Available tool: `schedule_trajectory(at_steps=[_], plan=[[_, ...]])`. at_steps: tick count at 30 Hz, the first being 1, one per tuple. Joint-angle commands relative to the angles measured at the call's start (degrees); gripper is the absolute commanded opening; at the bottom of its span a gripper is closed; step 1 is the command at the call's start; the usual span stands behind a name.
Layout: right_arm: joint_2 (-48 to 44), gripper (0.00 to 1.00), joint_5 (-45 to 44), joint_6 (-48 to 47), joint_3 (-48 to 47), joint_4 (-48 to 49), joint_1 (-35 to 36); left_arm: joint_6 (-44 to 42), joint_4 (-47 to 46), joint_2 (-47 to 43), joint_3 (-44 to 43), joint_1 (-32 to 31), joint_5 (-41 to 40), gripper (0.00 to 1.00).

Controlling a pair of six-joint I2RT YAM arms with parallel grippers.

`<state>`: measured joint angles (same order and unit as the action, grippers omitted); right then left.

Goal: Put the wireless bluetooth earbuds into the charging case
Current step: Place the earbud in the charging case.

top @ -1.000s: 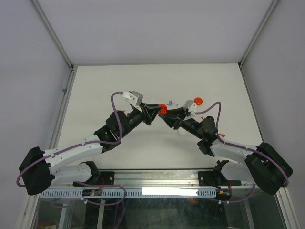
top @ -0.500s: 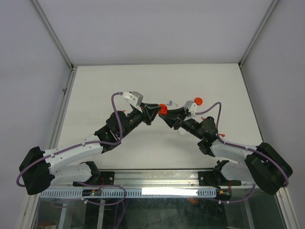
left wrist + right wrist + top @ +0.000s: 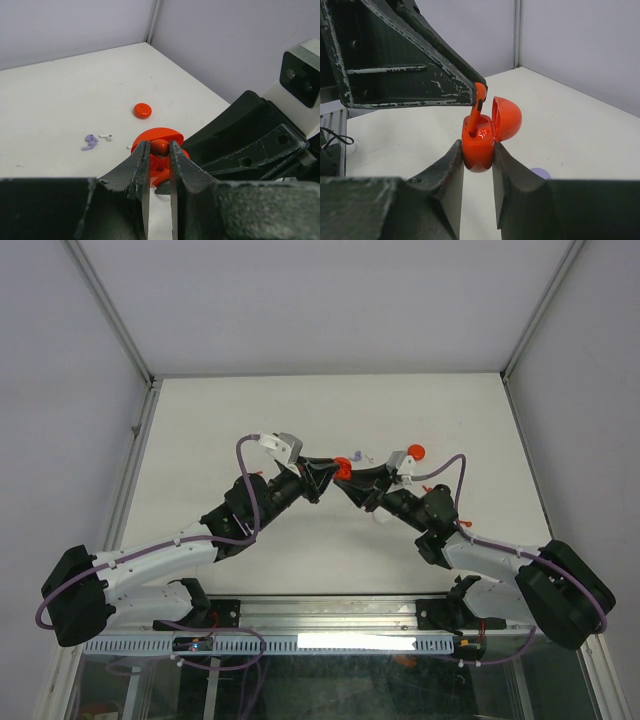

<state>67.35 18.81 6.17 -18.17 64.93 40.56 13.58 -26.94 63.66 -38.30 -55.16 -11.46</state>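
My right gripper (image 3: 478,165) is shut on a red charging case (image 3: 478,145), held upright above the table with its lid (image 3: 507,118) hinged open. My left gripper (image 3: 160,150) is shut on a red earbud (image 3: 160,146). In the right wrist view that earbud (image 3: 477,107) has its stem tip down in the case's left slot and its head still above the rim. In the top view the two grippers meet at the case (image 3: 343,468). A lilac earbud (image 3: 90,142) and a white earbud (image 3: 106,137) lie on the table beyond.
A round red disc (image 3: 142,110) lies on the white table (image 3: 60,100) past the case; it also shows in the top view (image 3: 416,451). A lilac disc (image 3: 540,173) lies under my right fingers. Grey walls close the table's far sides.
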Motion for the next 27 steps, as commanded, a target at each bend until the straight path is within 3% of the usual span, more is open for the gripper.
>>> schedule_trajectory(at_steps=[1, 17, 27], plan=[[-1.62, 0.0, -1.08, 0.33, -0.2, 4.77, 0.32, -1.6, -3.6, -0.23, -0.33, -0.59, -0.28, 0.11], [-1.79, 0.0, -1.68, 0.5, 0.16, 5.65, 0.31, -3.27, -1.16, -2.16, 1.02, -0.98, -0.4, 0.12], [-1.65, 0.0, -1.73, 0.33, 0.23, 5.55, 0.31, -2.32, 0.95, -1.87, 0.53, -1.45, 0.82, 0.19]])
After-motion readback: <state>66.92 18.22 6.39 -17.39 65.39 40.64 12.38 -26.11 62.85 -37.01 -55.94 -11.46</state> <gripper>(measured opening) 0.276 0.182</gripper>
